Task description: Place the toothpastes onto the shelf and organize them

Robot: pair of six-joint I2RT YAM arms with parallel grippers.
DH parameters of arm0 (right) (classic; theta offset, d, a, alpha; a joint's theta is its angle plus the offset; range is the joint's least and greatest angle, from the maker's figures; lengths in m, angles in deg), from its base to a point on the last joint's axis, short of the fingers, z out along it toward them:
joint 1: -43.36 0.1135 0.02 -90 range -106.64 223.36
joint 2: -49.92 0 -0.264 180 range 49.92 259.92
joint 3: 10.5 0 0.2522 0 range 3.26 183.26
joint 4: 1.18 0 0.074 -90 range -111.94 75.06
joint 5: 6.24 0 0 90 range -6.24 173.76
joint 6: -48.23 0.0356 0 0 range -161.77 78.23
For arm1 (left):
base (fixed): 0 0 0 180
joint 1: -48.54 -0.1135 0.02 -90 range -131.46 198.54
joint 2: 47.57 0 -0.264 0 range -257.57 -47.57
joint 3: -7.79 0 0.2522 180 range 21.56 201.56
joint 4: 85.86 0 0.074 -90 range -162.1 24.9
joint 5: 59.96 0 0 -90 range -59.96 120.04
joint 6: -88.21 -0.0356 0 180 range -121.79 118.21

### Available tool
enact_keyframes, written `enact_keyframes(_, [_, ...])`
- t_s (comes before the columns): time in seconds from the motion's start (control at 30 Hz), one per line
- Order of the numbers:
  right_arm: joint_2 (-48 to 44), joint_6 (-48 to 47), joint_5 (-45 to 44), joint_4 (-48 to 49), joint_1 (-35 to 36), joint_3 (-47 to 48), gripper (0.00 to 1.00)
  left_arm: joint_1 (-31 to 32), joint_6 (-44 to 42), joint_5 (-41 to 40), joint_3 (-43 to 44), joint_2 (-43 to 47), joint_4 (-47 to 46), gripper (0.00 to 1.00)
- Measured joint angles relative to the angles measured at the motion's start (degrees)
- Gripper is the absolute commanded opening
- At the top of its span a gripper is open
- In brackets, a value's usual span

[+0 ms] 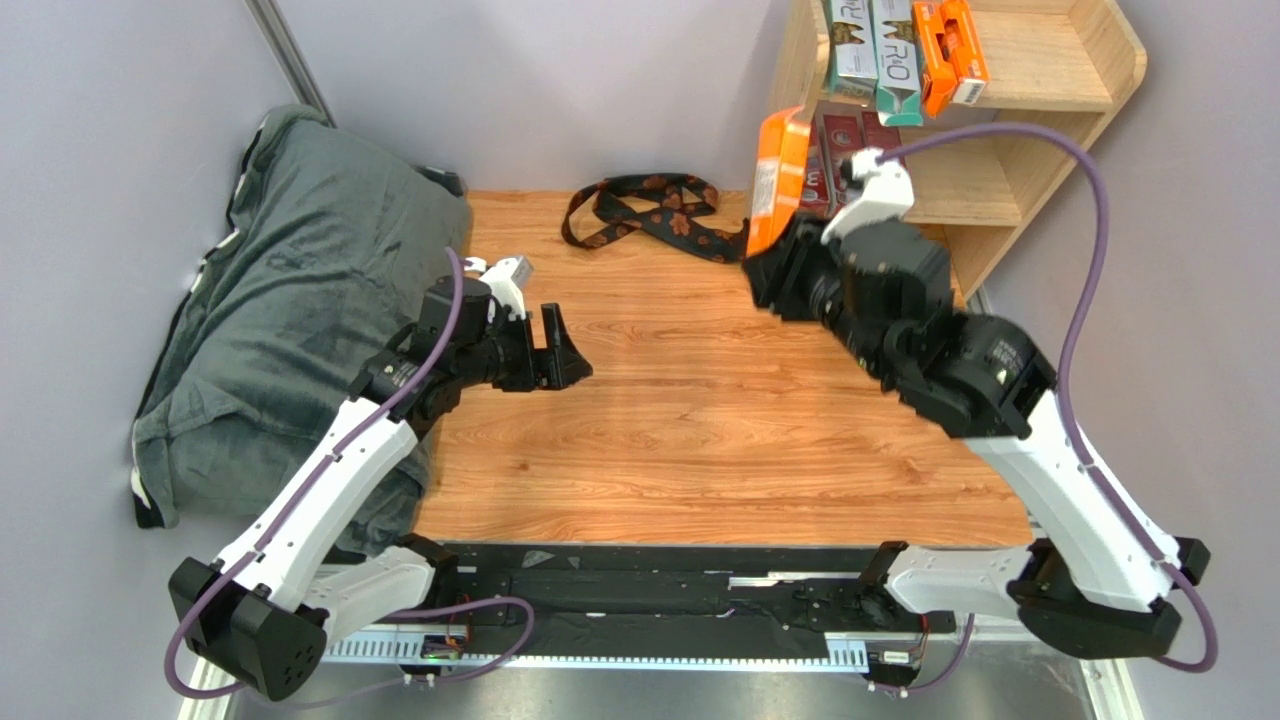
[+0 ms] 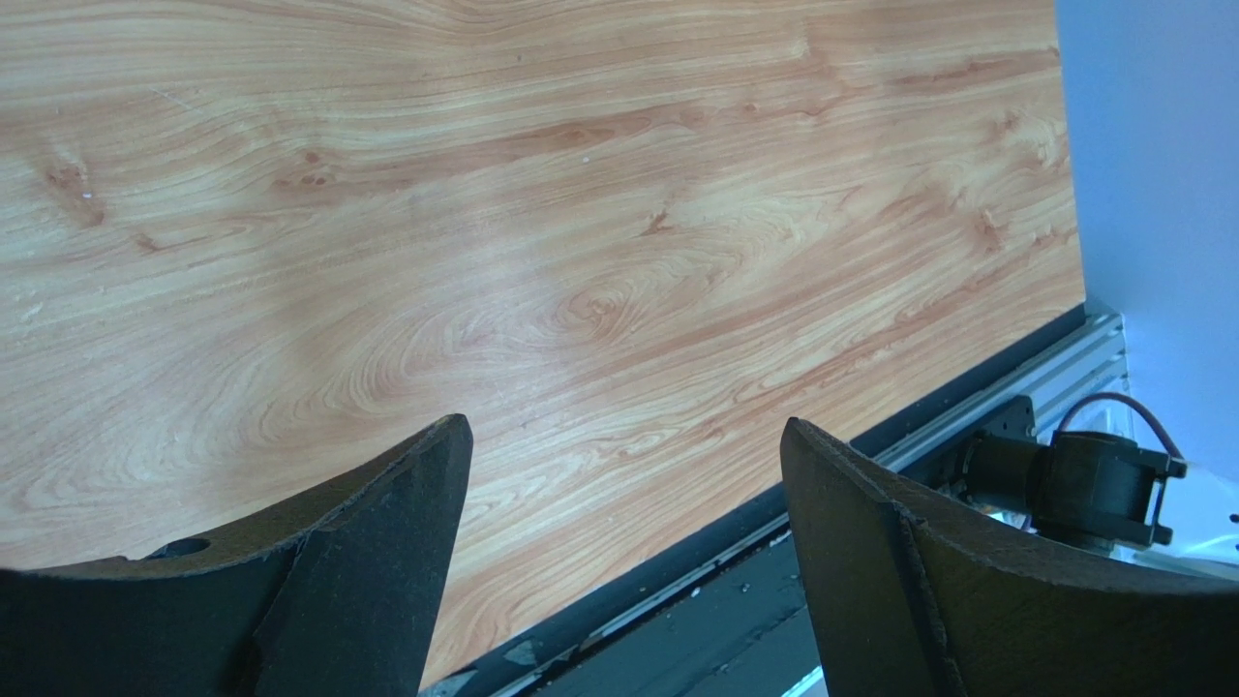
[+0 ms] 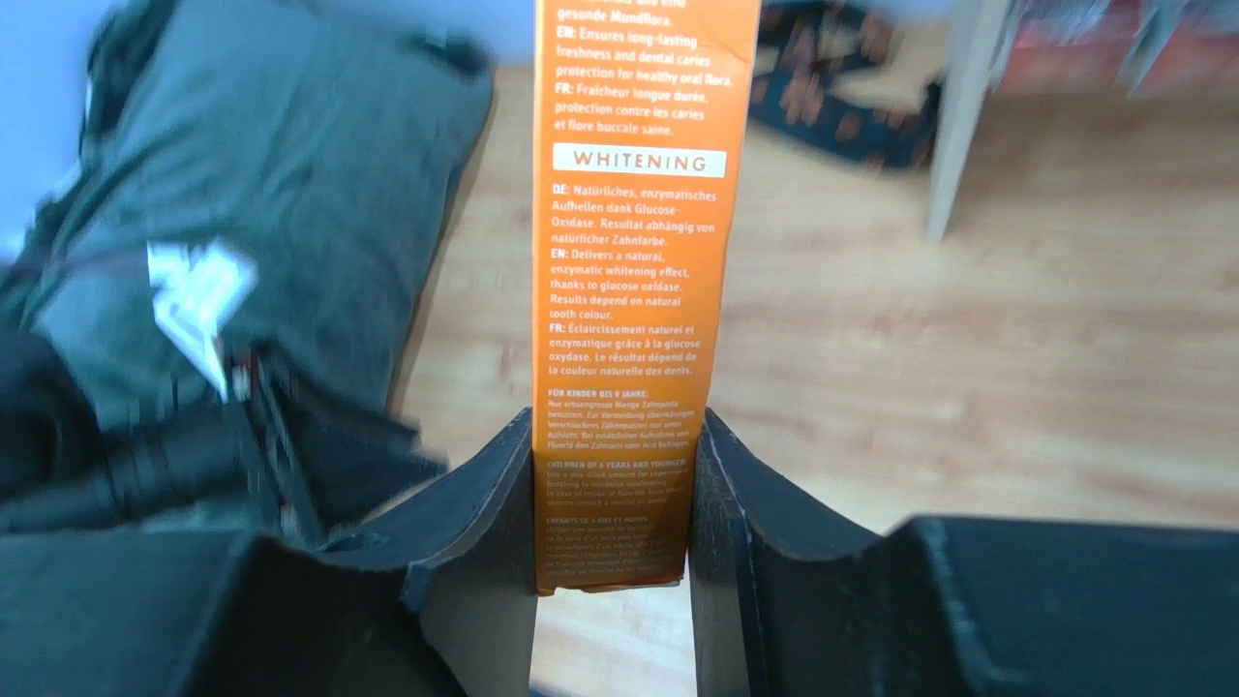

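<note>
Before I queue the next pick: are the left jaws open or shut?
Open: the left wrist view shows the left jaws' fingers spread wide, only table between them.

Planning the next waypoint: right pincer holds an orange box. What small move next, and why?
Probably raise the orange box toward the shelf top. The right pincer grips one end, it is beside the shelf, and a second orange box already lies up there.
</note>
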Motion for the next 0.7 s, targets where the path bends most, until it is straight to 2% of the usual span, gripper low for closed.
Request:
enact_keyframes(0.23, [12.9, -7.6, 9.0, -1.5, -18.4, 22.9, 0.26, 0.0, -1.0, 0.3, 0.0, -1.6, 0.0, 0.87])
enact_keyframes(0.43, [21.8, -8.8, 18.5, -3.6, -35.2, 39.5, 0.25, 0.0, -2.4, 0.4, -0.6, -3.4, 0.0, 0.88])
enact_keyframes(0.7, [26.3, -4.2, 35.4, -3.4, -61.1, 43.2, 0.25, 0.0, -4.2, 0.4, -3.8, -5.9, -0.5, 0.89])
